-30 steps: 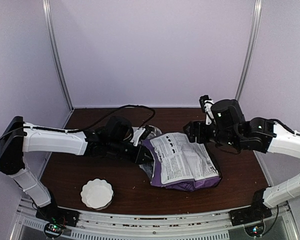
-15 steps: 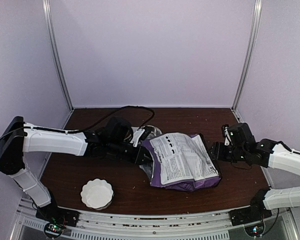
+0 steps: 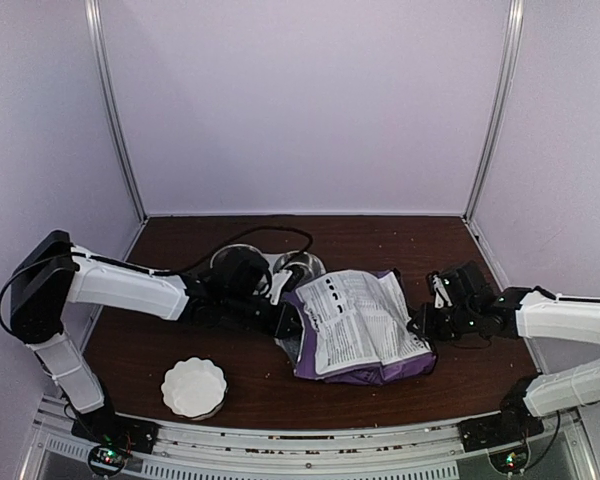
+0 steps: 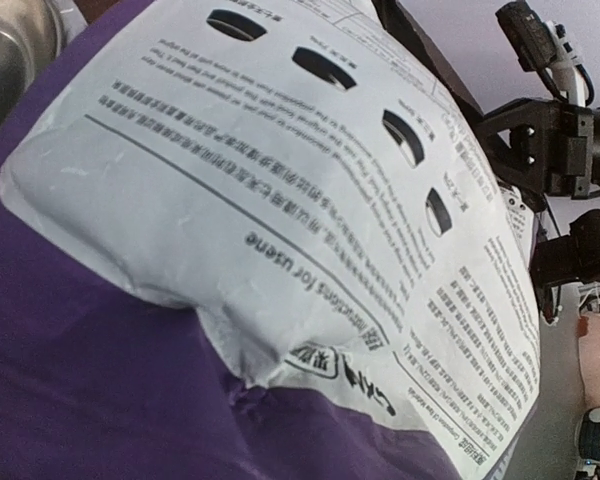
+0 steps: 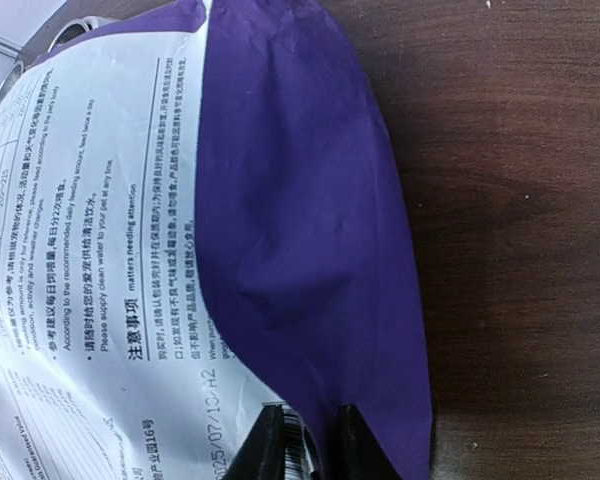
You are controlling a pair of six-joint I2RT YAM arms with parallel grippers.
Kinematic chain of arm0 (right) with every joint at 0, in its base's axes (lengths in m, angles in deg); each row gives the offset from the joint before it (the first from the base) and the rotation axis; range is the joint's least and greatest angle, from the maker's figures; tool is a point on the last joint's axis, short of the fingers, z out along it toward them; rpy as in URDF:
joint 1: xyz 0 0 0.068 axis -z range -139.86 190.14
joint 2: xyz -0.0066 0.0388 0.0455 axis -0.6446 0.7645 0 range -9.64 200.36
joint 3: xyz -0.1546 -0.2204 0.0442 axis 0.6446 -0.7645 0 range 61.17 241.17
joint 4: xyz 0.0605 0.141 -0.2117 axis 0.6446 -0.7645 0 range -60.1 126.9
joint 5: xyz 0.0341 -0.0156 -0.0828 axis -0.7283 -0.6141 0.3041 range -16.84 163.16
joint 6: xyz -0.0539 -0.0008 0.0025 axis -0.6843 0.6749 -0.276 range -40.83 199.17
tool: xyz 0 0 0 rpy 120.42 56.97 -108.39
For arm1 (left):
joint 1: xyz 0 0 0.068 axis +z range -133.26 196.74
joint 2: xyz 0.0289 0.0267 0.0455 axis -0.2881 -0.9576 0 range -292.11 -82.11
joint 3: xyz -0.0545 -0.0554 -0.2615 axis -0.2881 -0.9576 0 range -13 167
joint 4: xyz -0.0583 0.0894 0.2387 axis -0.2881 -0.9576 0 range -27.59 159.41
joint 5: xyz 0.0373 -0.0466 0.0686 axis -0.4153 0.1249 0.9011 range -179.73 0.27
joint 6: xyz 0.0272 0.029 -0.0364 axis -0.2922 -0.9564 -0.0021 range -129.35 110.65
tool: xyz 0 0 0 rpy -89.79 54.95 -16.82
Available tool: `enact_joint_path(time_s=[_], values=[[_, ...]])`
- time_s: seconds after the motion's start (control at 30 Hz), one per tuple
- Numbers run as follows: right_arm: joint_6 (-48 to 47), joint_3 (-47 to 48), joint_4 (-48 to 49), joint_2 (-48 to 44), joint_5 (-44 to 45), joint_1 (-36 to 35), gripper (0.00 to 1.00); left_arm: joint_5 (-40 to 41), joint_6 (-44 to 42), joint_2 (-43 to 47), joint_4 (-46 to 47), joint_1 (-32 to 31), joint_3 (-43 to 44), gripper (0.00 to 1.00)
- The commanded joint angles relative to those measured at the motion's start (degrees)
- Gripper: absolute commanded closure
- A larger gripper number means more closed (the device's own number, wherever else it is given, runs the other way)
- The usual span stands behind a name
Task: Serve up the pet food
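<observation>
Since the right gripper [image 5: 315, 445] only pinches a thin edge of the bag [image 3: 360, 322], the slick film could slip free on a lift, or the bag could tip and spill kibble over the bench [image 3: 480, 372] instead of a metal bowl [image 3: 193, 388]. No kibble shows, presumably all inside the bag, whose mouth I cannot find. Whether the left gripper [image 3: 283, 320] at the bag's other end grips it, I cannot tell.
</observation>
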Motion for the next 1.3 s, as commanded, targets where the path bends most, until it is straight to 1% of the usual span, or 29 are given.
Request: enact_joint_path(time_s=[0.0, 0.13, 0.23, 0.43, 0.57, 0.67, 0.93, 1.1, 1.27], values=[[1.3, -1.2, 2.2, 1.6, -5.1, -1.6, 0.85, 0.6, 0.6, -4.4, 7.3, -0.8, 1.6, 1.00], [2.2, -1.2, 3.3, 2.3, -6.6, -3.0, 0.92, 0.7, 0.9, -10.3, 7.8, -1.6, 5.4, 1.00], [2.9, -1.3, 4.5, 2.8, -7.0, -4.0, 0.94, 0.6, 0.7, -14.1, 7.6, -2.3, 8.8, 1.00], [5.2, -1.1, 8.5, 5.3, -8.4, -6.4, 0.97, -2.9, 0.3, -21.1, 8.1, -3.9, 18.5, 1.00], [5.8, -0.3, 9.7, 6.6, -8.7, -7.5, 0.97, -6.0, -1.0, -24.2, 8.4, -5.1, 24.0, 1.00], [5.7, 0.3, 9.7, 7.0, -9.0, -7.9, 0.98, -7.2, -0.7, -25.1, 11.3, -5.1, 25.4, 1.00], [5.4, 0.8, 9.3, 6.9, -9.4, -8.4, 0.99, -10.1, 2.5, -26.8, 23.4, -5.2, 27.5, 1.00], [4.8, 0.8, 8.3, 5.9, -8.8, -8.4, 0.99, -11.7, 2.9, -26.1, 26.8, -5.2, 28.1, 1.00], [4.9, 0.9, 7.7, 5.0, -7.2, -8.4, 0.99, -11.8, 3.9, -23.0, 29.9, -5.2, 26.9, 1.00]])
